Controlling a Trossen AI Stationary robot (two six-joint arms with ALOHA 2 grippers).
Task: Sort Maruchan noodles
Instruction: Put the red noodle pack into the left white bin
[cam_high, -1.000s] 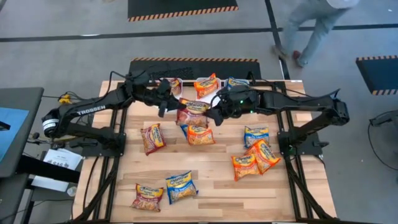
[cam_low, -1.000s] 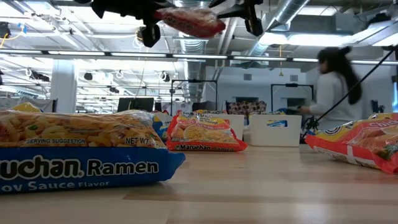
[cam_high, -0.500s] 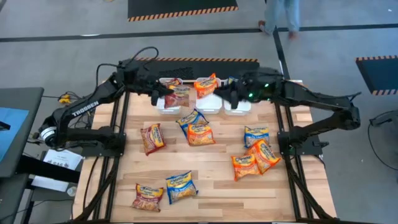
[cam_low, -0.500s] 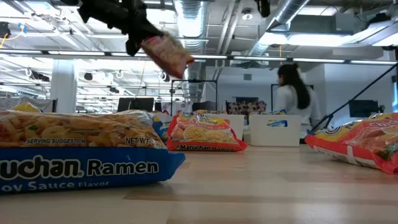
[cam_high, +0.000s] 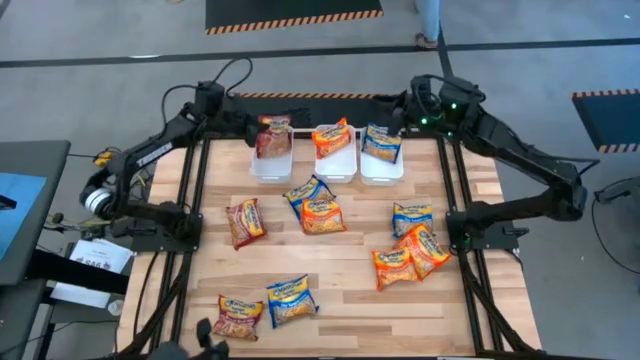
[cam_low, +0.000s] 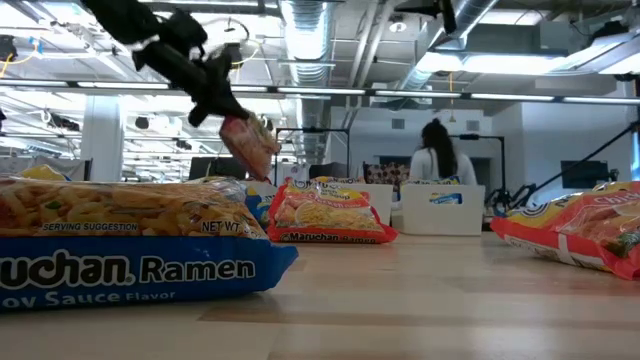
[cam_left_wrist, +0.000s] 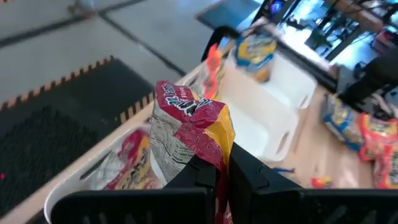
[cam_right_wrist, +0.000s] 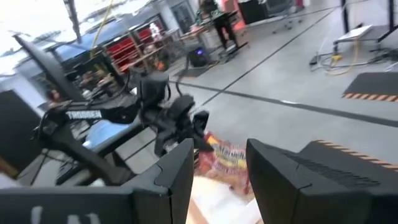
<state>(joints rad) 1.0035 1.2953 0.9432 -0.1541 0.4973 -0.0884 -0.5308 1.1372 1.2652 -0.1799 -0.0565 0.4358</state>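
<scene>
Left gripper pinches maroon packet over left bin; early release risks rim snag, spill. Right gripper spread, empty, over right bin.

a pale wooden table carries three white bins in a row along its far edge. loose noodle packets lie flat on the bare wood: two near the middle, one maroon to the left, three clustered at the right (two overlapping), two at the near edge.
</scene>
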